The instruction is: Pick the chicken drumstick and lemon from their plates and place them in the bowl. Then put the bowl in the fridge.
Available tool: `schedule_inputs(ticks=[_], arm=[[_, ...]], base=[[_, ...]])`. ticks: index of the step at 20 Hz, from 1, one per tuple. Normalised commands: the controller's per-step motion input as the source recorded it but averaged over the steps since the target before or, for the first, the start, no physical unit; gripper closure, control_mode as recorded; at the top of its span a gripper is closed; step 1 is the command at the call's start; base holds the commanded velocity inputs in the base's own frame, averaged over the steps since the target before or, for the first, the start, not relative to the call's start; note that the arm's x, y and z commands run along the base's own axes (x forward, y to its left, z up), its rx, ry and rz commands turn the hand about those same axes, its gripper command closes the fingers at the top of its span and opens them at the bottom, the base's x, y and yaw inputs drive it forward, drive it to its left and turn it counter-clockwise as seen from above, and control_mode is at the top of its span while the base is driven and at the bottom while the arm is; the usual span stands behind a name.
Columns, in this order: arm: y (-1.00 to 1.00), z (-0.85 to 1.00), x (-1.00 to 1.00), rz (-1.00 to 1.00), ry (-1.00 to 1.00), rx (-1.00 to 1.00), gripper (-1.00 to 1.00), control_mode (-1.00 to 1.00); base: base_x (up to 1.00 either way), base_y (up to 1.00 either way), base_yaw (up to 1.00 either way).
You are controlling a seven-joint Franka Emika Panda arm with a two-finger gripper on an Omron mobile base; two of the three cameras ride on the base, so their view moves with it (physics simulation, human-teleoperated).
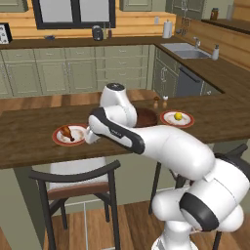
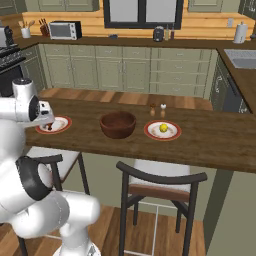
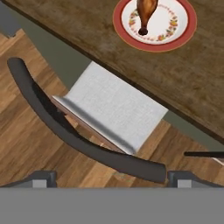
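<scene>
The gripper (image 3: 109, 177) hangs empty with jaws spread wide, above the chair (image 3: 87, 144) at the counter's near edge. Beyond it, the chicken drumstick (image 3: 146, 13) lies on its plate (image 3: 183, 35). The first pick is only beginning, I judge; next the hand must advance over the plate and descend.

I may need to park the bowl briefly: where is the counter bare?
Bare wood lies between the drumstick plate and the wooden bowl, and right of the lemon plate toward the counter's corner. It is tighter behind the gap between bowl and lemon plate, where the two small shakers stand.
</scene>
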Motion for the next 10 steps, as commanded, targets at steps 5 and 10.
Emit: schedule_inputs(ticks=[5,10], arm=[[-0.03,-0.06,-0.26,0.0,-0.09,0.02,-1.0,-1.0],[0.32,-0.22,0.23,0.0,-0.14,0.0,-1.0,-1.0]], base=[[0.0,0.0,0.0],[0.0,0.0,0.0]])
